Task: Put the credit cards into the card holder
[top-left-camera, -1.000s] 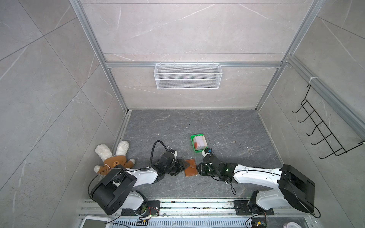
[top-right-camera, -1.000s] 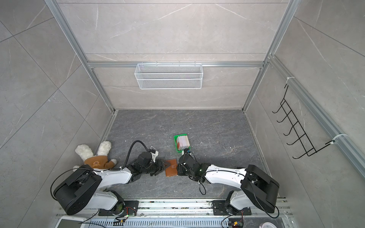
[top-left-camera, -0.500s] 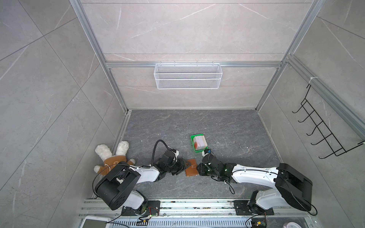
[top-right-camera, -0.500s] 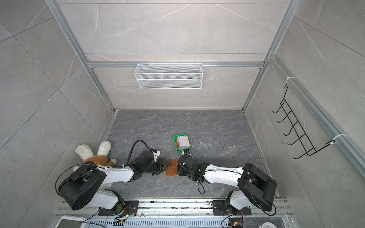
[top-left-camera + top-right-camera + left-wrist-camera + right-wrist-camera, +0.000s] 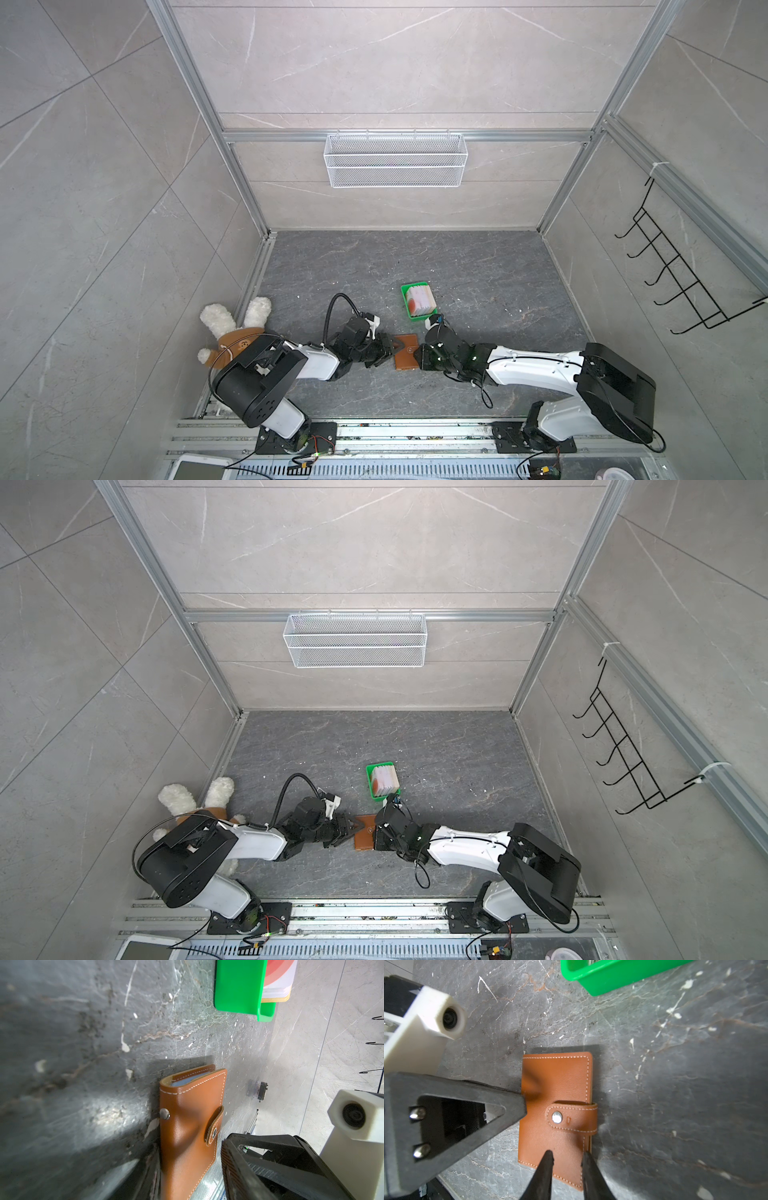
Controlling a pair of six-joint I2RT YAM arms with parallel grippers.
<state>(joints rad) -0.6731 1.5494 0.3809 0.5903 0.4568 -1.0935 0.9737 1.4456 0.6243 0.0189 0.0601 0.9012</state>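
The card holder (image 5: 406, 353) (image 5: 365, 834) is a tan leather wallet lying shut on the floor, its tab (image 5: 571, 1118) snapped. My left gripper (image 5: 392, 350) (image 5: 353, 827) (image 5: 192, 1169) is open and straddles its spine edge; one finger (image 5: 234, 1167) stands a little off the cover. My right gripper (image 5: 419, 358) (image 5: 567, 1155) is narrowly open, holding nothing, tips over the wallet's near corner by its opening edge. The credit cards (image 5: 420, 301) (image 5: 384, 782) (image 5: 278, 978) stand stacked in a green tray (image 5: 409, 309) (image 5: 612, 976) just beyond.
A plush toy (image 5: 232, 328) lies at the left wall beside the left arm. A white wire basket (image 5: 395, 160) hangs on the back wall and a black hook rack (image 5: 681, 274) on the right wall. Aluminium rails run along the front edge.
My left gripper has edged right onto the wallet's spine and its jaws have narrowed. The right gripper has stayed at the wallet's other edge.
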